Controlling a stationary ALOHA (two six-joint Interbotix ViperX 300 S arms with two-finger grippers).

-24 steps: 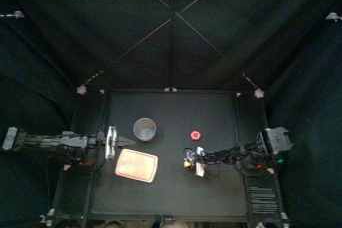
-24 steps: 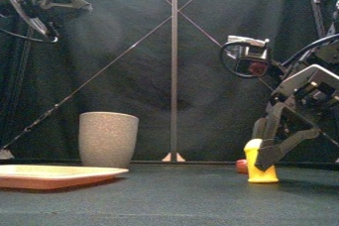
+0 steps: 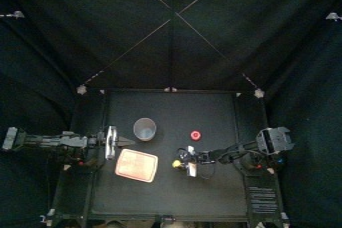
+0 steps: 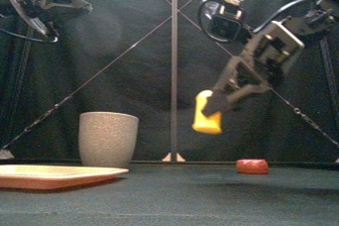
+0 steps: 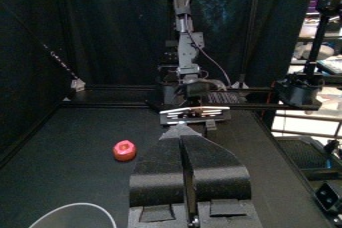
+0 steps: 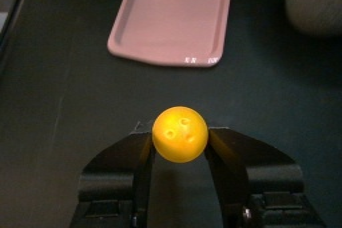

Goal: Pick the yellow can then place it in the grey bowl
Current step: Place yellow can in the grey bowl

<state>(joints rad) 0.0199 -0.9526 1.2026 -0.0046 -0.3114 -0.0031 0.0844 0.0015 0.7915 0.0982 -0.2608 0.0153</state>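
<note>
The yellow can (image 4: 204, 112) hangs well above the table, tilted, with my right gripper (image 4: 212, 109) shut on it. In the right wrist view the can (image 6: 179, 134) sits between the two jaws. The tall grey speckled cup (image 4: 107, 138) stands upright on the table, left of the can and lower; from above, this cup (image 3: 144, 127) is behind and left of the right gripper (image 3: 186, 159). My left gripper (image 5: 191, 177) rests at the table's left side (image 3: 100, 147), jaws together, holding nothing.
A flat pink tray (image 4: 54, 175) lies at the front left, in front of the cup; from above the tray (image 3: 136, 164) is just left of the right gripper. A small red toy (image 4: 251, 166) sits on the table right of the can.
The right gripper has lifted the yellow can off the table and carried it up and to the left. The left arm has not moved.
</note>
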